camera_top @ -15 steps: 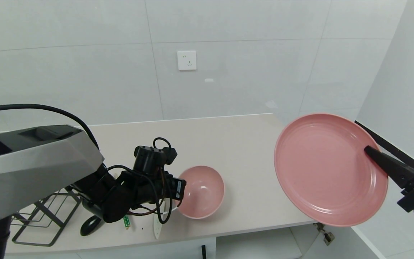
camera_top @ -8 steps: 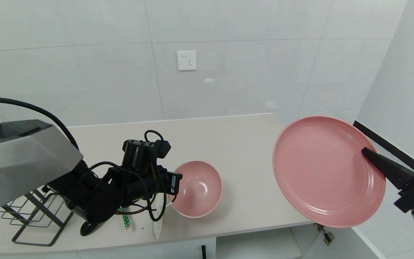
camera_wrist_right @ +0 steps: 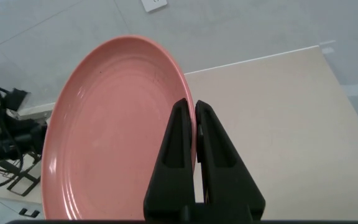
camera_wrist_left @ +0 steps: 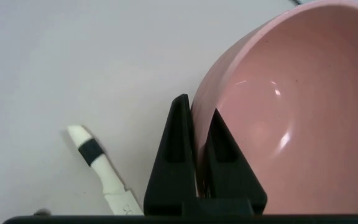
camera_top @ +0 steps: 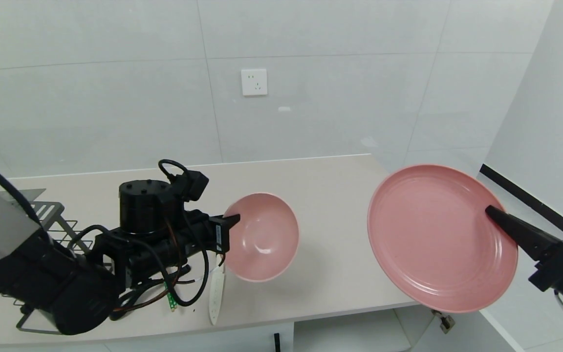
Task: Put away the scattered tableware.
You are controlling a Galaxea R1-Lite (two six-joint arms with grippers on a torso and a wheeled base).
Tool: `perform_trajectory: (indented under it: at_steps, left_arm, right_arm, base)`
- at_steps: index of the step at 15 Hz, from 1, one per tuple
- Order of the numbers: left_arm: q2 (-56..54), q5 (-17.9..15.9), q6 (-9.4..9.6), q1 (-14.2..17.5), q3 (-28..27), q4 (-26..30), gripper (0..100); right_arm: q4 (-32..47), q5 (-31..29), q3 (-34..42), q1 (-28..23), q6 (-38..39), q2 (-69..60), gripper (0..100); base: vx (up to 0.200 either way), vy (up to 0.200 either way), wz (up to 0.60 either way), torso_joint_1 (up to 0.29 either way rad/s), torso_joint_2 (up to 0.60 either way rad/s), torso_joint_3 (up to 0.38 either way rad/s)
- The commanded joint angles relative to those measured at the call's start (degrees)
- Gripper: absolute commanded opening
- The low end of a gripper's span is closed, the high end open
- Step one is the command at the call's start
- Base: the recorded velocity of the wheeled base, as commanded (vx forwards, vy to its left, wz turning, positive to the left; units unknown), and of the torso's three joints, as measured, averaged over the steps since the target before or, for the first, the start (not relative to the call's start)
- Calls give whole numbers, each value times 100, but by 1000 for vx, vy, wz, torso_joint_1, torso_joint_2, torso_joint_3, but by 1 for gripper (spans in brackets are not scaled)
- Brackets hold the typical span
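White tiled wall (camera_top: 340, 98) is seen behind a beige tabletop (camera_top: 330, 205), and a socket (camera_top: 254, 81) is set into the wall. The left pincer (camera_top: 233, 219) is closed on the rim of a pink bowl (camera_top: 262, 237), with one finger inside the rim and one outside. The bowl is held tilted, its hollow turned up toward the robot's head. It appears to be raised off the tabletop, with a shadow cast beneath it. A white utensil (camera_top: 216, 298) with a grey band lies flat on the tabletop, just below the left pincer and nearer the robot, apart from the bowl. A wire rack (camera_top: 49, 215) stands on the tabletop to the left of this pincer, partly hidden by the arm.

The right pincer (camera_top: 489, 210) is clamped narrowly on the edge of a pink plate (camera_top: 438, 237). The plate is held in the air, steeply tilted, and extends from the pincer toward the robot's left. Bowl and plate are kept well apart, with bare tabletop between them.
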Motion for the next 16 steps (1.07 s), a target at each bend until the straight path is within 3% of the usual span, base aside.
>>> perform_trajectory:
  at_steps: [1, 2, 3, 4, 5, 8, 9, 12, 15, 16]
  left_arm:
    - [-293, 1, -84, -11, 110, -199, 0]
    - [-320, 1, -225, -11, 198, -481, 0]
    - [-320, 19, -506, -19, 383, -973, 0]
    - [-320, 36, -568, -28, 435, -1070, 0]
    - [-355, 194, -638, -11, 848, -1562, 0]
    - [-636, 142, -700, -55, 1121, -2045, 0]
    - [-838, 168, -814, -99, 1244, -2221, 0]
    - [-1603, 106, -1429, -178, 1806, -2291, 0]
    - [-2271, -201, -1614, -160, 2307, -2098, 0]
    - [-2446, -201, -1631, -160, 2378, -1781, 0]
  right_arm:
    - [-11, 1, -5, 2, 1, 77, 0]
    - [-11, 1, -13, 2, 1, 121, 0]
    - [-19, 1, -31, 2, 10, 218, 0]
    - [-19, 1, -31, 2, 10, 236, 0]
    - [-19, 1, -22, 2, 10, 376, 0]
    - [-28, 28, -66, 29, 28, 385, 0]
    - [-54, 204, -66, 38, 36, 376, 0]
    - [-63, 450, -49, 20, 36, 368, 0]
    - [-72, 459, -49, 29, 1, 368, 0]
    - [-116, 459, -49, 38, 1, 350, 0]
  base:
    - [0, 0, 0, 0, 0, 0]
    - [0, 0, 0, 0, 0, 0]
    - [0, 0, 0, 0, 0, 0]
    - [0, 0, 0, 0, 0, 0]
    - [0, 0, 0, 0, 0, 0]
    - [0, 0, 0, 0, 0, 0]
    - [0, 0, 0, 0, 0, 0]
    - [0, 0, 0, 0, 0, 0]
    - [0, 0, 0, 0, 0, 0]
    - [0, 0, 0, 0, 0, 0]
